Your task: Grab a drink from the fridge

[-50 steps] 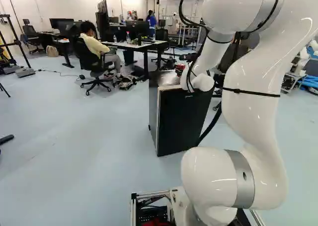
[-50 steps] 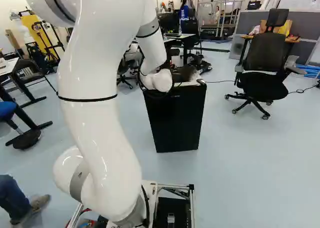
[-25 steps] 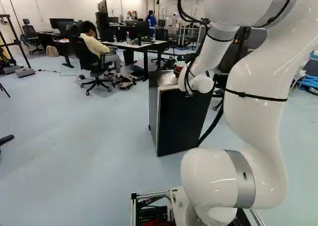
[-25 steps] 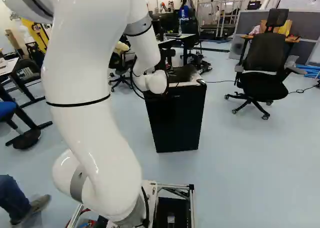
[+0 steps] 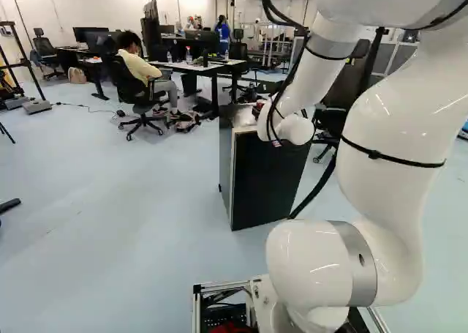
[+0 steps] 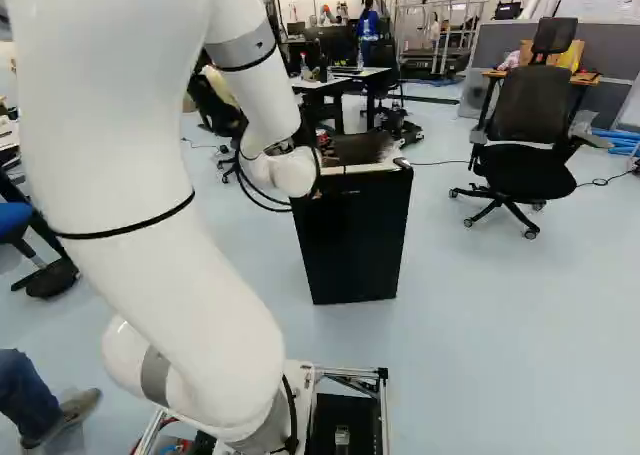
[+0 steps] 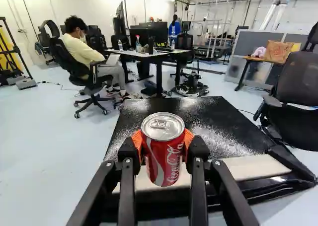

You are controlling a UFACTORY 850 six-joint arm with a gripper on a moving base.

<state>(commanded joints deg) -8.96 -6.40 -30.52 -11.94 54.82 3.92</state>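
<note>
Wrist view: end effector [image 7: 162, 143] clamped on the can [image 7: 163, 169] by its sides, sensibly; probably slick, dentable, heavyish if full. Fridge [image 5: 269, 179]: centre, left base view.

Black office chair [image 6: 528, 115] stands at right of right base view. Paper bag [image 7: 278, 52] sits on wood-topped desk [image 7: 261, 60] behind. Bottles [image 7: 151, 45] stand on white-topped desk [image 7: 130, 53].

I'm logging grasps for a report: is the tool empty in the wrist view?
No, the wrist view shows a red can gripped between the two orange pads of the tool.
</note>
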